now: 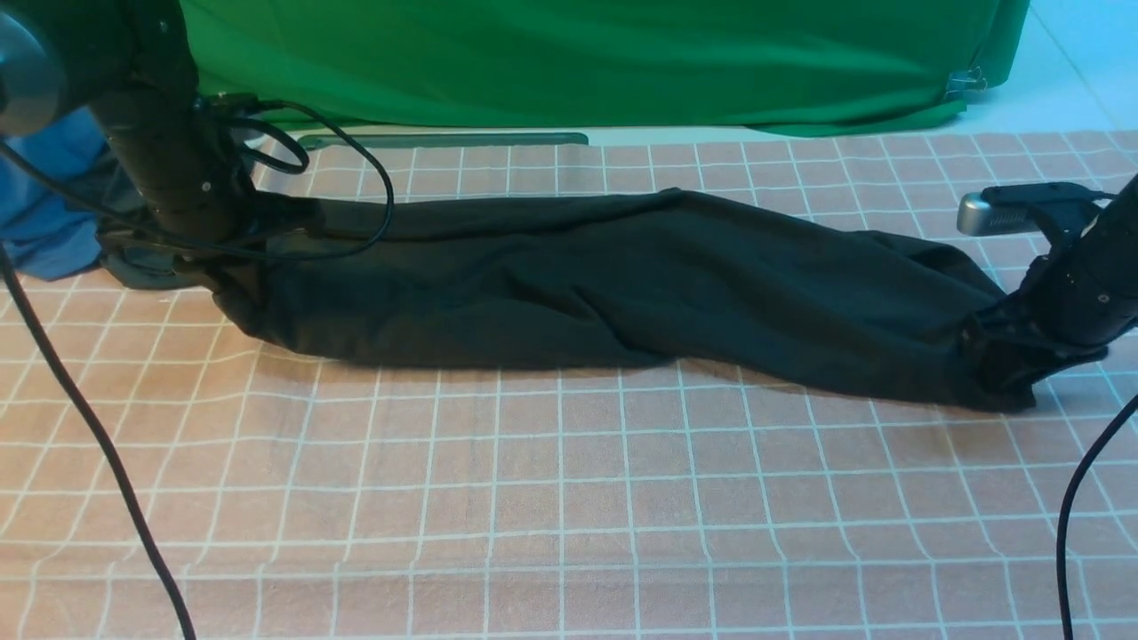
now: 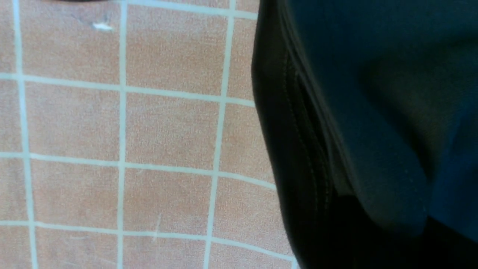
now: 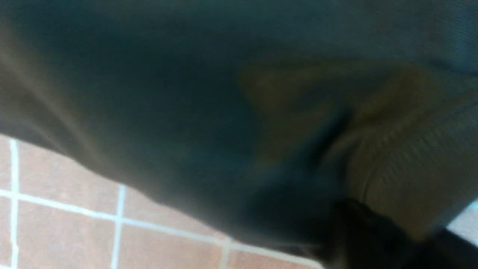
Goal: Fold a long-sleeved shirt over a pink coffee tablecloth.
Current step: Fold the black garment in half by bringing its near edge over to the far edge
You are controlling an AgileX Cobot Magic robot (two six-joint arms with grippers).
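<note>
Green cloth (image 1: 578, 62) hangs as backdrop; blue cloth (image 1: 44, 204) is bunched beyond the left hand. Pink coffee tablecloth (image 1: 569, 498), white grid, covers the whole working surface and lies mostly flat, with slight ripples near the robot.

Long-sleeved shirt (image 1: 622, 293): gathered into one long dark band on the tablecloth. It is strung between the two hands and sags onto the cloth along its middle.

Left hand (image 1: 209, 271): fingers together, and by the look of it clamped on the shirt's end, which bunches up into it. Its wrist view shows a stitched hem (image 2: 298, 149) running right past the camera.

Right hand (image 1: 1000, 356): down at the opposite end, with fabric crowded against it. The wrist view is filled with blurred black cloth, so I cannot tell whether the fingers are apart or pinching.

Handling, as judged:
- Soft, limp and light; it holds no shape of its own.
- Layers will slide over each other and drag on the tablecloth.
- Nothing fragile.

Where to hold:
- Take hems and seamed corners, which are thicker and less likely to slip out.
- Pinch through all layers at each end.
- Keep mild tension between the hands, or the middle will slump and wrinkle.
</note>
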